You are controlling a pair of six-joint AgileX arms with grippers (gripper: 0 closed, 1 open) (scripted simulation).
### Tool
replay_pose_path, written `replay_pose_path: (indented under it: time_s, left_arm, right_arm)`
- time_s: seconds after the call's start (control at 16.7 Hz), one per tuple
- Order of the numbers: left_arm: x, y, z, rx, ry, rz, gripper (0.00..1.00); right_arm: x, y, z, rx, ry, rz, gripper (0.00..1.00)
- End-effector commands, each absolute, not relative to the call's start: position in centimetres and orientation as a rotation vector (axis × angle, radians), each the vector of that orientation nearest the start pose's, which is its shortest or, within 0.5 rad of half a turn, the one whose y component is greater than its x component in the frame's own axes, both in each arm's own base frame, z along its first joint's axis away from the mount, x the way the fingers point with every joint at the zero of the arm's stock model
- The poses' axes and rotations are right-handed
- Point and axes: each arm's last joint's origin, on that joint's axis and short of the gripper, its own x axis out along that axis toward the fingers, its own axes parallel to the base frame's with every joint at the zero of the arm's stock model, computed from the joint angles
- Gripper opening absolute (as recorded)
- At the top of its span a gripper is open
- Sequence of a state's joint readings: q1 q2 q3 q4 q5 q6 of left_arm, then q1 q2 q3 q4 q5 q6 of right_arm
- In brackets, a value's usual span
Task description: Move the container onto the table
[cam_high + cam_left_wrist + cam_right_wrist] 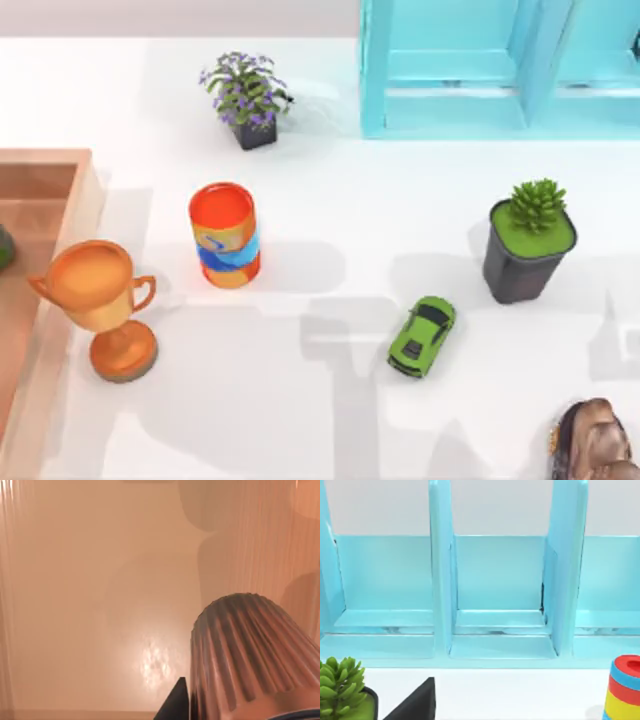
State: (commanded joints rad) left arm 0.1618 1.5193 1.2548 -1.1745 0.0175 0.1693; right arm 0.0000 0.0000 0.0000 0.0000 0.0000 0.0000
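The container [250, 655], a ribbed, dark reddish-brown cup, stands close in front of the left wrist camera on the light-brown floor of the wooden box [100, 605]. One dark finger [175, 705] of my left gripper shows right beside the container's wall; whether it touches is unclear. In the top view the wooden box [45, 165] lies at the left edge of the white table [330, 420], and a small dark shape [3, 247] inside it cannot be identified. A dark finger [415, 705] of my right gripper faces the turquoise frame [495, 580].
On the table stand an orange can with a blue band [224, 235], an orange-gold trophy [100, 300], a green toy car [422, 336], a potted succulent [530, 240], a purple-flowered plant [245, 98] and a brown rock-like figure [595, 440]. A striped cylinder [625, 690] shows near the frame.
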Motion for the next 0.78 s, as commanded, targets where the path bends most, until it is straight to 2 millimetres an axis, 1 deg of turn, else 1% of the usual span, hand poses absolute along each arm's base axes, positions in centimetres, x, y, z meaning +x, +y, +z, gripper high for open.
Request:
replay_pose_path:
  time_s: [0.12,0.18,0.24,0.36,0.48,0.6,0.78]
  left_arm:
    - [27.1,2.3,27.9,0.014,1.440,-0.029,0.00]
    - [27.1,1.2,28.3,0.017,1.451,-0.041,0.00]
    - [27.1,0.1,28.5,0.020,1.466,-0.049,0.00]
    - [27.4,-1.5,28.0,0.023,1.503,-0.051,0.00]
    - [27.8,-2.4,26.9,0.023,1.543,-0.034,0.00]
    - [28.1,-2.7,26.0,0.020,1.569,-0.015,0.00]
    - [28.2,-2.7,25.9,0.020,1.571,-0.014,0.00]
  right_arm:
    - [10.6,-0.1,16.0,0.000,0.000,0.000,1.00]
    - [10.6,-0.1,16.0,0.000,0.000,0.000,1.00]
    - [10.6,-0.1,16.0,0.000,0.000,0.000,1.00]
    - [10.6,-0.1,16.0,0.000,0.000,0.000,1.00]
    - [10.6,-0.1,16.0,0.000,0.000,0.000,1.00]
    - [10.6,-0.1,16.0,0.000,0.000,0.000,1.00]
    - [10.6,-0.1,16.0,0.000,0.000,0.000,1.00]
